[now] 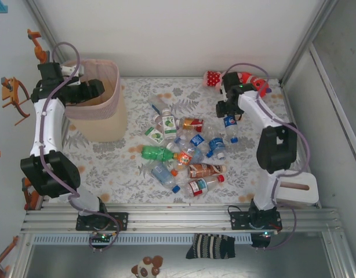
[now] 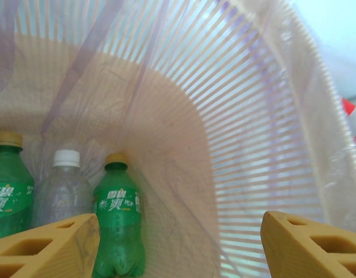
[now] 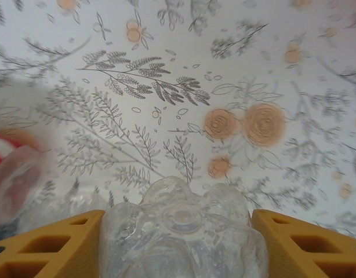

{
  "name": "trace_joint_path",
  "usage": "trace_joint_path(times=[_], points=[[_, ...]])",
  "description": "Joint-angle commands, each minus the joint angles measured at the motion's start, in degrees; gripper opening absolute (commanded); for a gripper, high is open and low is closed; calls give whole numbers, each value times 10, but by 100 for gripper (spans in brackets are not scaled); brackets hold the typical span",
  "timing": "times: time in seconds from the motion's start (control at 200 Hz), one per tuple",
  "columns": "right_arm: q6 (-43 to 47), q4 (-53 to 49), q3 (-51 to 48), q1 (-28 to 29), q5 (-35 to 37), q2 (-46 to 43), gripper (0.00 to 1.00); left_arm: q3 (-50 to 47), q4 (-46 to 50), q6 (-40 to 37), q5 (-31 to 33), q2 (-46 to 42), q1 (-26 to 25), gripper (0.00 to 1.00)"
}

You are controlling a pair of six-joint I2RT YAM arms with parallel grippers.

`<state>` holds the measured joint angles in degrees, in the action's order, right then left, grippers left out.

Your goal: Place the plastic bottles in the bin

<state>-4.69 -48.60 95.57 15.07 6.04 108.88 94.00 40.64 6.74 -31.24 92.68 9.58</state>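
Clear, green and brown plastic bottles (image 1: pixel 184 165) are seen scattered on the floral-clothed bench (image 1: pixel 108 168). One clear blue-labelled bottle (image 1: pixel 231 124) is clamped in the right fingers (image 3: pixel 50 243). It should be carried high over the pile to the pale pink perforated bin (image 1: pixel 102 124), where the left fingers (image 2: pixel 44 243) are spread, empty.

A green bottle (image 2: pixel 116 229) in the basket (image 2: pixel 253 139) wears a green label with bold white Chinese characters, too stylised to read with certainty. Its neighbour at the left edge (image 2: pixel 8 200) bears the same mark. The labels of the bottles on the table (image 1: pixel 192 186) are too small to read.
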Motion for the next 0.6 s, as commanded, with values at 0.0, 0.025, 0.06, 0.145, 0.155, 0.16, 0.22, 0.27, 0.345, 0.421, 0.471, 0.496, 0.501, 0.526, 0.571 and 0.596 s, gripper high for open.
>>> trace_joint_path(times=[0.0,0.025,0.06,0.145,0.155,0.16,0.22,0.27,0.345,0.421,0.471,0.496,0.501,0.526,0.571,0.596], points=[[-21,-4,-37,-2,-11,-79,59,-19,-50,16,-19,-50,4,74],[-25,-4,-47,-2,-18,-95,59,-25,-60,16,-19,-57,4,74],[-30,-5,-58,-2,-31,-117,59,-30,-72,17,-22,-69,4,74],[-40,-8,-86,3,-58,-168,59,-27,-93,20,-38,-88,1,74],[-42,-8,-88,3,-61,-174,58,-27,-97,21,-41,-91,1,74],[-42,-8,-90,3,-62,-178,58,-27,-98,21,-44,-92,1,74],[-48,-7,-108,8,-78,-214,58,-25,-120,30,-63,-110,-5,74],[-54,-6,-119,11,-93,-242,58,-27,-142,41,-79,-125,-13,75],[-65,-5,-128,17,-114,-277,58,-30,-166,44,-92,-148,-38,76],[-79,-2,-132,21,-137,-311,57,-25,-172,34,-92,-167,-79,77],[-88,4,-134,24,-157,-331,57,-24,-176,29,-92,-176,-109,77],[-93,8,-134,25,-166,-342,57,-25,-178,29,-90,-180,-125,77],[-94,8,-134,24,-169,-344,57,-25,-178,29,-90,-181,-126,77],[-99,14,-133,25,-179,-353,57,-26,-181,31,-87,-185,-144,77],[-107,24,-133,26,-199,-369,57,-27,-184,33,-82,-190,-175,77],[-110,31,-134,26,-210,-378,57,-28,-187,34,-77,-192,-193,77]])
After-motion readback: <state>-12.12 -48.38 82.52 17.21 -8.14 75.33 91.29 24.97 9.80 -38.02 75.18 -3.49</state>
